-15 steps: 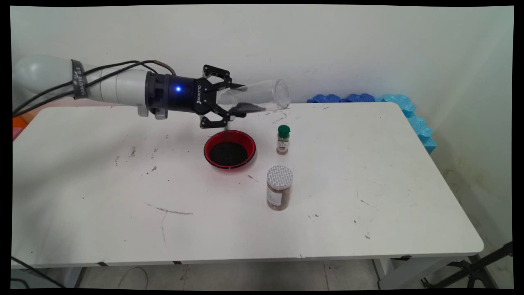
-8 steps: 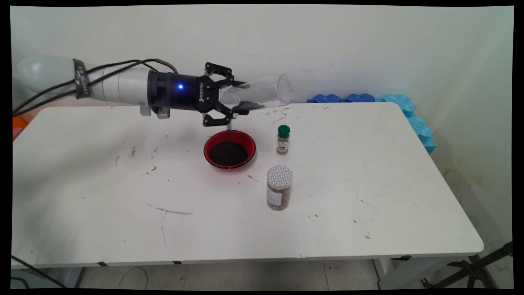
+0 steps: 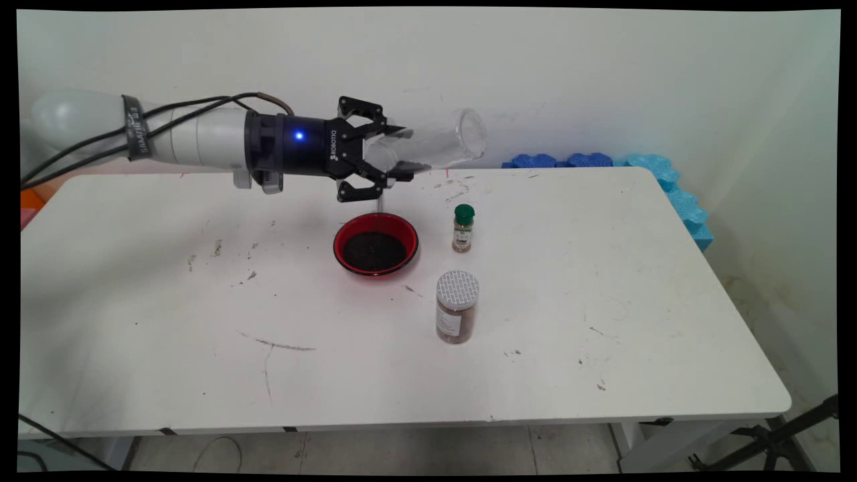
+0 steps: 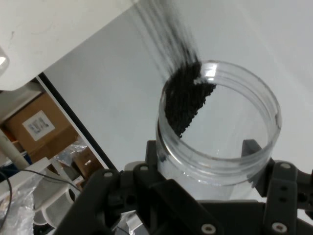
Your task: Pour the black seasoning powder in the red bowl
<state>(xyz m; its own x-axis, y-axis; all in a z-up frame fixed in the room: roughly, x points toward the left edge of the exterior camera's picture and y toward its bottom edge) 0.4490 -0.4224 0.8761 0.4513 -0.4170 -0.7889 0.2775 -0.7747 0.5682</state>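
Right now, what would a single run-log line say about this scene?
gripper: shut on clear jar, held sideways above table | jar: dark grains inside | below: red bowl of dark grains | nearby: two spice bottles

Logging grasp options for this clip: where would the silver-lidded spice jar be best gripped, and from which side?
Probably its brown body below the lid, approached from the open near or right side: it stands upright on the table, with the green-capped bottle behind and red bowl back-left.

On the white worktop (image 3: 167, 321), a red bowl of dark grains (image 3: 375, 244) sits left of a green-capped spice bottle (image 3: 462, 228); a white-lidded jar (image 3: 456, 306) stands before them.
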